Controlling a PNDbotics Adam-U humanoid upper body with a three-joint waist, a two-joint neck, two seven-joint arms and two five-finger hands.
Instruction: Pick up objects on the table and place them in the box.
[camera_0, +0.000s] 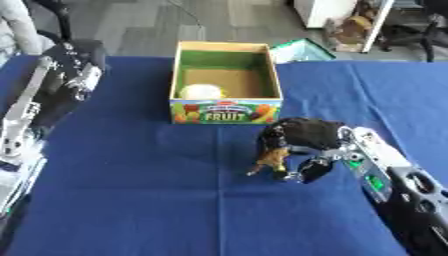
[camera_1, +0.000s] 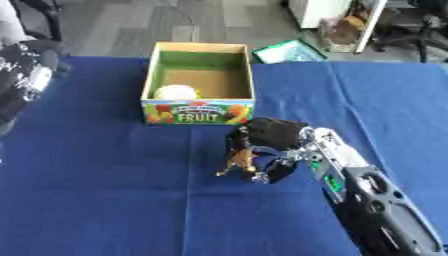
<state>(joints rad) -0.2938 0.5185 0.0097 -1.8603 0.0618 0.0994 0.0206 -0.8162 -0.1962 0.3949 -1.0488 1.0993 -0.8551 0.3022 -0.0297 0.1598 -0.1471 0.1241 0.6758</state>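
The blue table carries the box, labelled "FRUIT", with a pale round thing inside. The right hand curls round a small brown object just before the box. The step seems grasping; next it needs lifting over the box wall. The left hand is visible at the left edge

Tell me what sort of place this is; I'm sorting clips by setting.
Probably an office or lab used for robot trials: a table under a blue cloth, grey carpet tiles beyond it, and an office chair at the far right. A FRUIT box stands as a prop.
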